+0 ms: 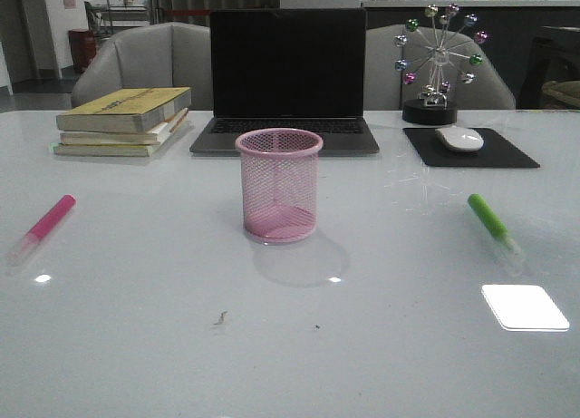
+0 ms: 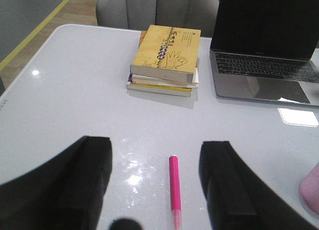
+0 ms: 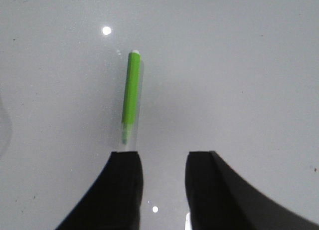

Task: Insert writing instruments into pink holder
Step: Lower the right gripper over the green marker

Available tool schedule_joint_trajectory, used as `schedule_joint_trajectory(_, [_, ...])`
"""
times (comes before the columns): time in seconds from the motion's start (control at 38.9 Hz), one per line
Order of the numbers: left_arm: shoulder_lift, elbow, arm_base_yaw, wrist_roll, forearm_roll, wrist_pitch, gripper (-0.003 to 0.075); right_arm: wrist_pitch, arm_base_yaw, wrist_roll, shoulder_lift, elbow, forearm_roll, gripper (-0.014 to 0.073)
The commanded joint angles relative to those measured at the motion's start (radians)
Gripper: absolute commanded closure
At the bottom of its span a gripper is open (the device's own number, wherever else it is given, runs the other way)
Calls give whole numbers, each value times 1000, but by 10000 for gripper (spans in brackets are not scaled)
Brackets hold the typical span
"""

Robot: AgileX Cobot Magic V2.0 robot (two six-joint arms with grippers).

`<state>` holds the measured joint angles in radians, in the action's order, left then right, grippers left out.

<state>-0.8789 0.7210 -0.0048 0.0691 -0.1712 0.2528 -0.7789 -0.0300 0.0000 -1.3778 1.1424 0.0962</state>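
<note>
The pink holder (image 1: 279,184), a round wire-mesh cup, stands upright and empty at mid-table in front of the laptop; a sliver of it (image 2: 310,192) shows in the left wrist view. A hot pink highlighter (image 1: 47,223) lies flat on the left side of the table. In the left wrist view it (image 2: 174,189) lies on the table between the fingers of my open left gripper (image 2: 155,149), nearer one finger. A green highlighter (image 1: 490,220) lies flat on the right. My right gripper (image 3: 163,157) is open above the table, with the green highlighter (image 3: 131,94) just beyond one fingertip. Neither gripper shows in the front view.
A stack of books (image 1: 127,119) sits at back left, also seen as the books (image 2: 165,55) in the left wrist view. An open laptop (image 1: 286,78) stands behind the cup. A mouse (image 1: 460,139) on a black pad (image 1: 507,155) and a ball ornament (image 1: 437,64) are at back right.
</note>
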Motion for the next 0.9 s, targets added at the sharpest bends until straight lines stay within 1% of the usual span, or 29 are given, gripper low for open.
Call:
schedule_joint_trajectory(0.0, [7, 39, 1, -4, -12, -83, 262, -10, 6, 0, -82, 140, 3, 240])
schedule_joint_trajectory(0.21, [7, 39, 1, -4, -12, -83, 262, -89, 58, 0, -300, 335, 4, 240])
schedule_joint_trajectory(0.36, [7, 39, 1, -4, -12, -83, 262, -108, 85, -9, -427, 430, 3, 240])
schedule_joint_trajectory(0.64, [7, 39, 1, -4, -12, -83, 262, -116, 85, -9, -589, 470, 3, 240])
schedule_joint_trajectory(0.87, [7, 39, 1, -4, -12, -83, 262, -123, 85, -9, -662, 470, 18, 240])
